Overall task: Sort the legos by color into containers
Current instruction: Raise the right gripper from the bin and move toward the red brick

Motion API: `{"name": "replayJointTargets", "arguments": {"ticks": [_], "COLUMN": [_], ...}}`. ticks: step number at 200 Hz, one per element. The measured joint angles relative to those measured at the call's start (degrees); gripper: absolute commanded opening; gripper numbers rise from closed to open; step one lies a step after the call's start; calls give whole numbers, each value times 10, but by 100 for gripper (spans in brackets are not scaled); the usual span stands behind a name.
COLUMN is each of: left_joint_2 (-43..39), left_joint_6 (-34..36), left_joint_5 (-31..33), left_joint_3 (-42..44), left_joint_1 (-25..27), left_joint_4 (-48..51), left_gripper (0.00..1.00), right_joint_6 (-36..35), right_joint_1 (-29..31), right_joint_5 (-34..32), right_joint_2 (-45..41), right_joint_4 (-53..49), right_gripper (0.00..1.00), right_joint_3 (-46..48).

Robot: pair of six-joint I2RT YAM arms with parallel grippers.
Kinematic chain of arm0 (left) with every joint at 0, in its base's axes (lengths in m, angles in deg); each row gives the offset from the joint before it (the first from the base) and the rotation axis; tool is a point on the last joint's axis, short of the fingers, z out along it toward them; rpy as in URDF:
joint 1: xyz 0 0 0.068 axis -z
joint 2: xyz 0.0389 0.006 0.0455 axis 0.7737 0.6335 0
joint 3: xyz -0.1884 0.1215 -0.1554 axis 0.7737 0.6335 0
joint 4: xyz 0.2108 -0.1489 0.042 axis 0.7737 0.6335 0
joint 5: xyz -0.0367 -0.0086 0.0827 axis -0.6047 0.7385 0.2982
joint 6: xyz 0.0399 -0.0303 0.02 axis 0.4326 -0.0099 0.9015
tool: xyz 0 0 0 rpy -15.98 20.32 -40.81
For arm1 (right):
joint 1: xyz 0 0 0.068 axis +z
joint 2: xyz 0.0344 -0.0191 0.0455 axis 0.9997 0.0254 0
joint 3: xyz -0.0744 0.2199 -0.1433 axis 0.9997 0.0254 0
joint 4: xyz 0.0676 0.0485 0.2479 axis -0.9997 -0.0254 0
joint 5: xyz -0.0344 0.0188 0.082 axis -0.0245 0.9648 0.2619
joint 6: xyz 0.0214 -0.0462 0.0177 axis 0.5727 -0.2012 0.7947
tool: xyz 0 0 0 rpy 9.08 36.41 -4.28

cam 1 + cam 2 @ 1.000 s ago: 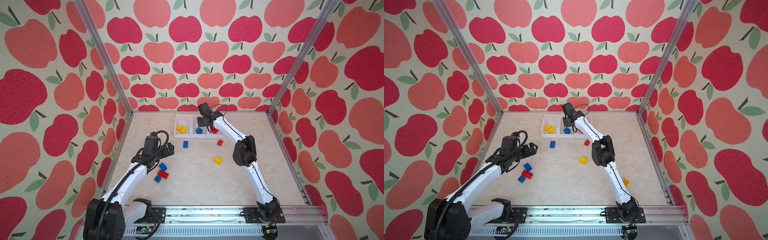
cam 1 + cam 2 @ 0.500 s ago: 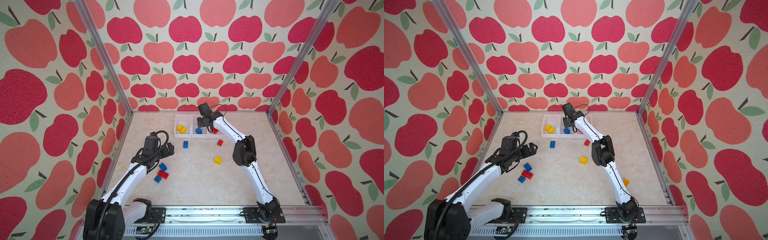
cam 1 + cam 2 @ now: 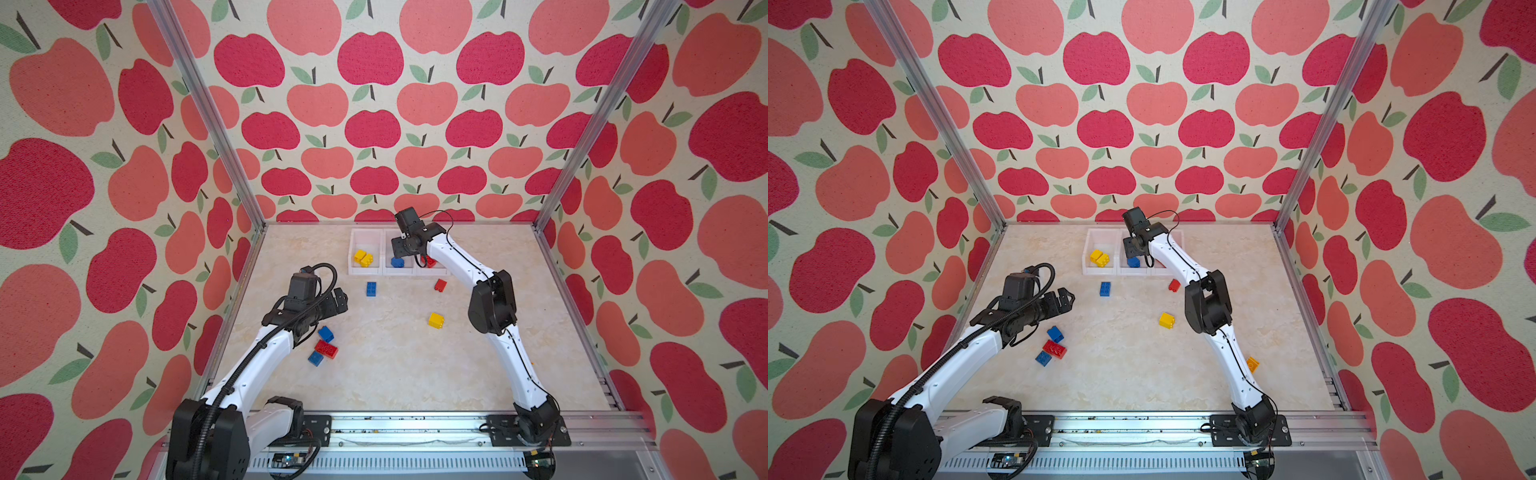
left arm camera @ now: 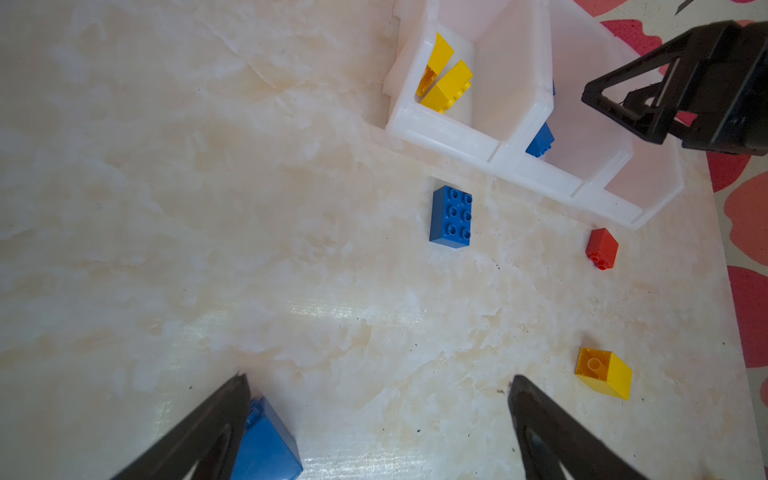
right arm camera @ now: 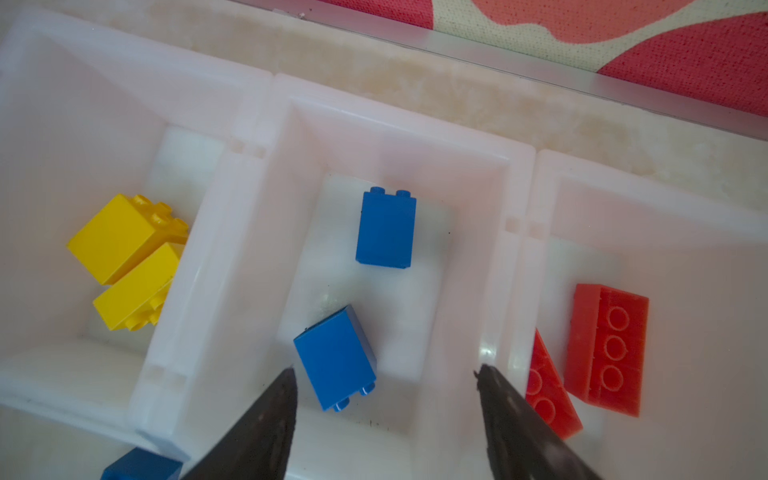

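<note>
Three joined white containers [image 3: 361, 271] stand at the back of the table. My right gripper [image 5: 385, 369] hangs open over the middle one, its jaws well apart with nothing between them. Just beneath it a blue lego [image 5: 334, 357] lies free on the bin floor, with a second blue one [image 5: 386, 228] beyond. Yellow legos [image 5: 120, 237] fill the left bin and red ones [image 5: 606, 349] the right. My left gripper [image 4: 379, 377] is wide open low over the table, and a blue lego [image 4: 268, 446] sits beside one finger.
Loose on the table are a blue oblong brick [image 3: 371, 289], a small red brick [image 3: 440, 285], a yellow one [image 3: 436, 320], and a red and blue cluster [image 3: 326, 349] by the left arm. Another yellow brick [image 3: 1251, 364] lies behind the right arm. Patterned walls enclose three sides.
The right gripper's jaws have spread apart over the middle bin. The left arm has stayed where it was.
</note>
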Motion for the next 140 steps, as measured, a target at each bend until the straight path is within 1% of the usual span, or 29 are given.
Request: {"name": "replayJointTargets", "arguments": {"ticks": [24,58,95,140], "left_joint_2": [0,2,9,28], "left_joint_6": [-13,-41,-79,-132], "left_joint_5": [7,18,35,58], "left_joint_3": [-5,-16,-36,-47], "left_joint_1": [0,3,19,38], "left_joint_4": [25,60,100,155], "left_gripper": [99,99,100,89], "right_joint_6": [-3,-3,-1,20], "right_joint_1": [13,29,43,58], "right_joint_5": [1,11,29,50], "right_joint_2": [-44,-119,-211,-315], "right_joint_4": [2,6,21,40], "right_gripper": [81,83,83,84], "right_joint_3": [45,117,233,388]}}
